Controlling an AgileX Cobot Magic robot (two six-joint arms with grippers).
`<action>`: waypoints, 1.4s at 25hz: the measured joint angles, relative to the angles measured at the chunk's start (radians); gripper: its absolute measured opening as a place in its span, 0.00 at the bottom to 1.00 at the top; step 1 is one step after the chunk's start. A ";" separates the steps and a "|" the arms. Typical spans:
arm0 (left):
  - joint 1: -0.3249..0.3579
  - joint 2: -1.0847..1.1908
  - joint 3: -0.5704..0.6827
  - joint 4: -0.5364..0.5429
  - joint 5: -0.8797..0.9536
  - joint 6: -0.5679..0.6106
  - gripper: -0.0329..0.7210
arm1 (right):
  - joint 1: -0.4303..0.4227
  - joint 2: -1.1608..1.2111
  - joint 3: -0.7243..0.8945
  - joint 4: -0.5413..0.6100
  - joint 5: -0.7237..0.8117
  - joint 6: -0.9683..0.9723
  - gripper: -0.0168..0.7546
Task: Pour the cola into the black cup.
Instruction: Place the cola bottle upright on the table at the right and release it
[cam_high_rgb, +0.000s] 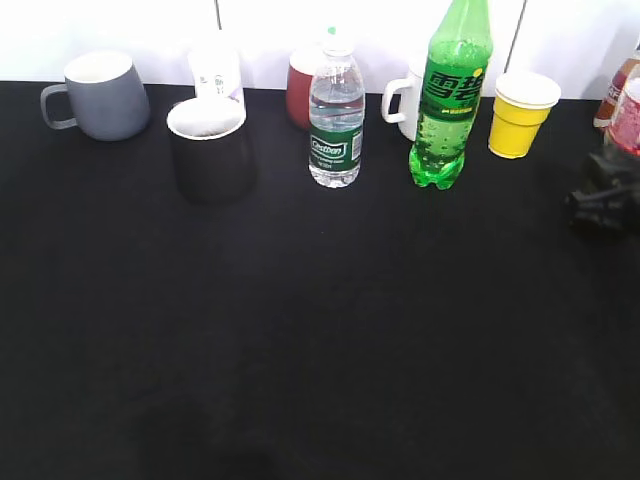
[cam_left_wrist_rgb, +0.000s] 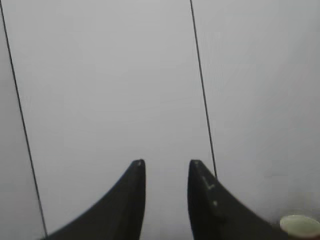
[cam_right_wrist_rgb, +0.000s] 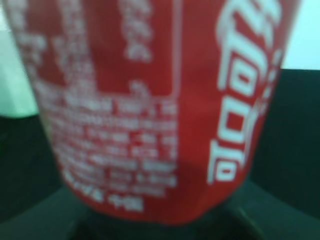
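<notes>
Our right gripper (cam_high_rgb: 605, 195) pinches the cola (cam_right_wrist_rgb: 150, 100) at the table's right edge, gripped below the red label. Our left gripper (cam_left_wrist_rgb: 166, 167), spread and empty, faces a wall; the black cup (cam_high_rgb: 208, 150) waits left of centre.

The cola (cam_right_wrist_rgb: 150, 100) wears a red label with white lettering, the black cup (cam_high_rgb: 208, 150) is glossy black with a white inside, and the table (cam_high_rgb: 320, 350) is black.
</notes>
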 joint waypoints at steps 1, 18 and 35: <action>0.000 -0.008 0.000 -0.008 0.033 0.000 0.33 | 0.000 0.002 -0.008 0.002 0.005 0.000 0.48; 0.000 -0.008 0.000 -0.008 0.063 0.000 0.32 | 0.000 0.006 -0.012 -0.013 0.009 0.004 0.61; 0.000 -0.006 0.000 -0.008 0.021 0.000 0.32 | 0.000 -0.033 -0.016 0.041 -0.003 0.036 0.76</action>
